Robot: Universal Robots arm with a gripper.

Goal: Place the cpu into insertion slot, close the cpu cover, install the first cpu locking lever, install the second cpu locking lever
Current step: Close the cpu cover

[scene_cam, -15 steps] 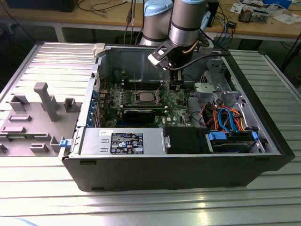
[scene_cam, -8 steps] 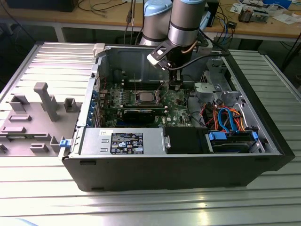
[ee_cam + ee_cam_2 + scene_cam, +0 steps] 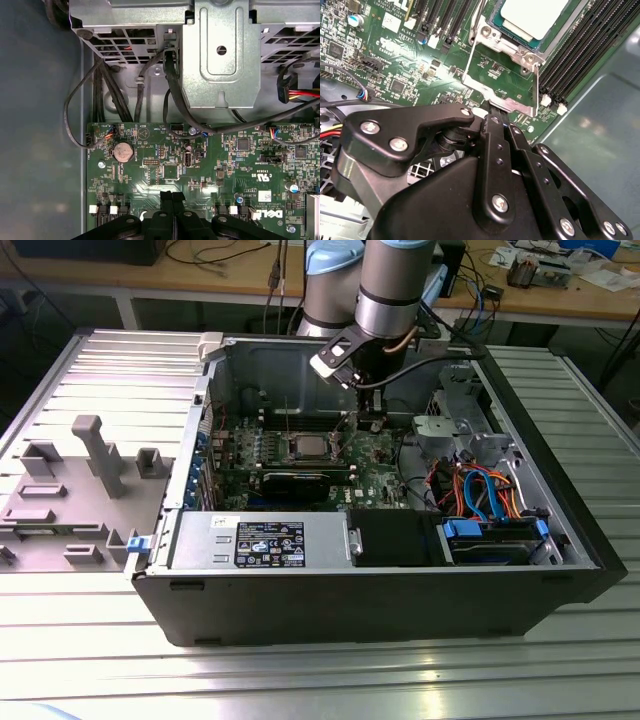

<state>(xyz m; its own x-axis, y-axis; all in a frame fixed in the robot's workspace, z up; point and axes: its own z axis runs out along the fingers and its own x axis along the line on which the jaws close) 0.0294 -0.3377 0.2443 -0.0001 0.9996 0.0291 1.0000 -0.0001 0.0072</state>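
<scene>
Cpu (image 3: 535, 15), one chip with a silver-grey top, sits seated in the insertion slot (image 3: 496, 25) of the green motherboard (image 3: 395, 65). In the exterior view it (image 3: 305, 447) lies near the middle of the board, inside one open computer case (image 3: 400, 605).

One cpu cover (image 3: 506, 101) is swung open off the chip. It is a silver frame, hinged at the slot's edge, with green board showing through its square window. Whether it stands upright or lies flat, I cannot tell.

One gripper (image 3: 497, 117) has its two black fingers (image 3: 166, 197) pressed together with only a seam between them and nothing visible in their grasp. The tips sit right at the cover's free edge; whether they touch it, I cannot tell. In the exterior view the gripper (image 3: 372, 425) hangs at about two o'clock from the cpu, just beside it.

Two banks of long black memory slots (image 3: 580, 55) flank the slot, one on each side. In the first wrist view, one round coin cell (image 3: 123, 151) lies on the board and one grey metal drive cage (image 3: 220, 55) stands beyond the board's edge.

In the exterior view one power supply (image 3: 265, 538) lies at six o'clock from the cpu, and one grey fixture tray (image 3: 70, 490) rests outside the case at nine o'clock.
</scene>
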